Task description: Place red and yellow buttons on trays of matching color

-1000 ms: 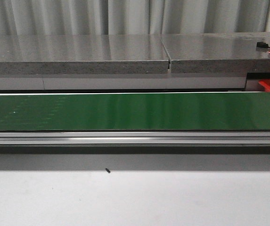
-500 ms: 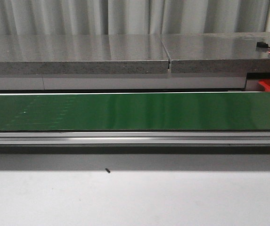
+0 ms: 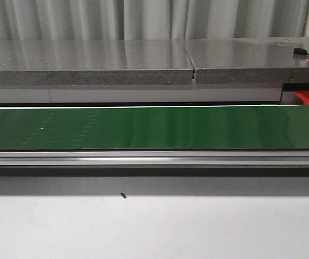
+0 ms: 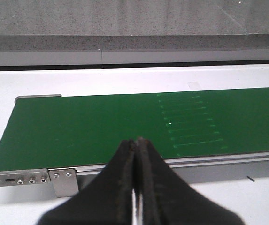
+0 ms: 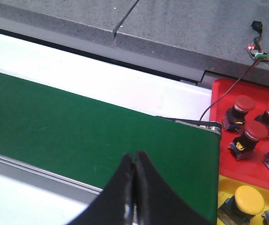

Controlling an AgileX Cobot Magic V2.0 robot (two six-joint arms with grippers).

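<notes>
**Both arms parked before a bare belt, buttons already sorted at the far right end**

Nearest the cameras, each black end effector sits low in its wrist view with its two fingers pressed together and nothing between them: the left end effector (image 4: pixel 135 187) at bottom centre of its picture, the right end effector (image 5: pixel 134 192) likewise. Both are held up just short of the long green conveyor belt (image 3: pixel 154 128), a sensible waiting post, since a button riding the belt would pass in front of them.

In the front view the plain white worktop (image 3: pixel 154 226) fills the lower part, bare but for a small dark speck (image 3: pixel 123 195) left of centre. Above it the silver aluminium rail (image 3: pixel 154 157) borders the belt, and no button shows on the green surface in any view.

Room to move looks generous along the belt. Its ends are the tight spots: the metal end bracket (image 4: pixel 31 177) at lower left of the left wrist view, and the belt's end roller at right of the right wrist view.

Just past that end, the red plastic tray (image 5: pixel 228 96) holds red-capped push buttons (image 5: pixel 255 131), and the yellow tray (image 5: pixel 224 191) below it holds a yellow-capped button (image 5: pixel 249 197). Colours match, so the work seems well along or awaiting the next piece.

Behind the belt runs the grey speckled stone ledge (image 3: pixel 89 59), with a small wired circuit board (image 5: pixel 258 52) on it.
</notes>
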